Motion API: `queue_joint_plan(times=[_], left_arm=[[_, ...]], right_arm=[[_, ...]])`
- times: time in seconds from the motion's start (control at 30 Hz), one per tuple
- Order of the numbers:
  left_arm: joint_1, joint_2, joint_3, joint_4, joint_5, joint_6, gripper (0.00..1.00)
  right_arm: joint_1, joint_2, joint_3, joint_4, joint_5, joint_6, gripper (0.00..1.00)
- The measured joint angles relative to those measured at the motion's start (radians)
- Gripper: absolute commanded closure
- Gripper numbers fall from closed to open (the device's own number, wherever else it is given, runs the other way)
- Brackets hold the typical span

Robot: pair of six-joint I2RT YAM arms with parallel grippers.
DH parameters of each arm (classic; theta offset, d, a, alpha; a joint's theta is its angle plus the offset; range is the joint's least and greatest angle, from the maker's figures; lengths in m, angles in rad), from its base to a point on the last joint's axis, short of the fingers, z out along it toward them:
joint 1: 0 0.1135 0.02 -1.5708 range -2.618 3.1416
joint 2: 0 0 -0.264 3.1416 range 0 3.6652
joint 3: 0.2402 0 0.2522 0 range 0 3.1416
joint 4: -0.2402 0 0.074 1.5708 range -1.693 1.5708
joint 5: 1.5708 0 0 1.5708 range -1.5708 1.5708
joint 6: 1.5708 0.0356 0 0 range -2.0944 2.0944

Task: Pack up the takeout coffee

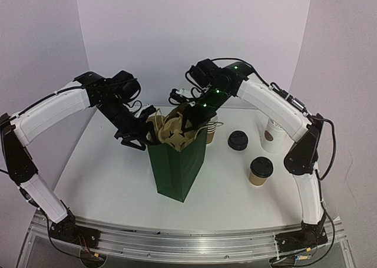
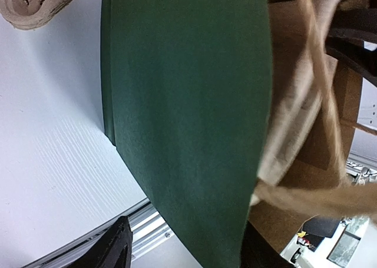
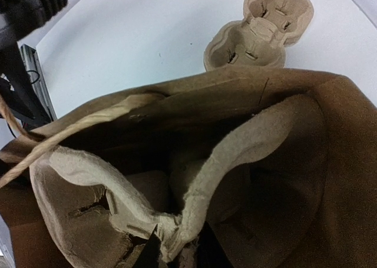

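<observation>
The takeout coffee point(image 1: 260, 171), a brown kraft cup with a black domed lid, stands on the table right of the green paper bag point(image 1: 177, 162), clear of both grippers. My right gripper point(image 1: 191, 118) is over the bag's mouth, shut on the edge of a pulp carrier tray point(image 3: 235, 156) that sits partly inside the bag; its jaws point(image 3: 177, 250) pinch the tray's rim. My left gripper point(image 1: 138, 139) is at the bag's left top edge. In the left wrist view it point(image 2: 185, 244) straddles the green bag wall point(image 2: 188, 103), jaws apart, one finger point(image 2: 112, 247) outside.
A second black lid point(image 1: 238, 139) lies behind the coffee; I cannot tell whether a cup is under it. A white cup with a brown logo point(image 1: 271, 132) stands at the right. Another pulp tray point(image 3: 259, 26) lies on the table beyond the bag, also in the left wrist view point(image 2: 35, 3).
</observation>
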Motion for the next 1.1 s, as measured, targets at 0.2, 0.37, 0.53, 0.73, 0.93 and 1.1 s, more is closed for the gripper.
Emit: queue_joint_plan(times=[0.2,0.37,0.53,0.73,0.93,1.1], left_arm=[[0.000,0.009,0.008,-0.003,0.008,0.026,0.41],[0.000,0.029,0.044,-0.010,0.007,0.031,0.36],[0.000,0.053,0.103,-0.008,0.009,0.027,0.36],[0.000,0.062,0.120,-0.009,0.006,0.023,0.38],[0.006,0.065,0.130,-0.010,-0.046,0.009,0.51],[0.031,0.053,0.122,0.016,-0.096,-0.033,0.61]], right_arm=[[0.014,0.006,-0.041,0.000,0.056,-0.025,0.83],[0.028,0.006,-0.067,-0.001,0.101,-0.039,0.84],[0.043,0.008,-0.073,-0.001,0.163,-0.043,0.84],[0.062,0.017,-0.073,0.000,0.224,-0.044,0.83],[0.071,0.018,-0.077,0.002,0.249,-0.045,0.82],[0.072,0.016,-0.111,0.009,0.257,-0.048,0.82]])
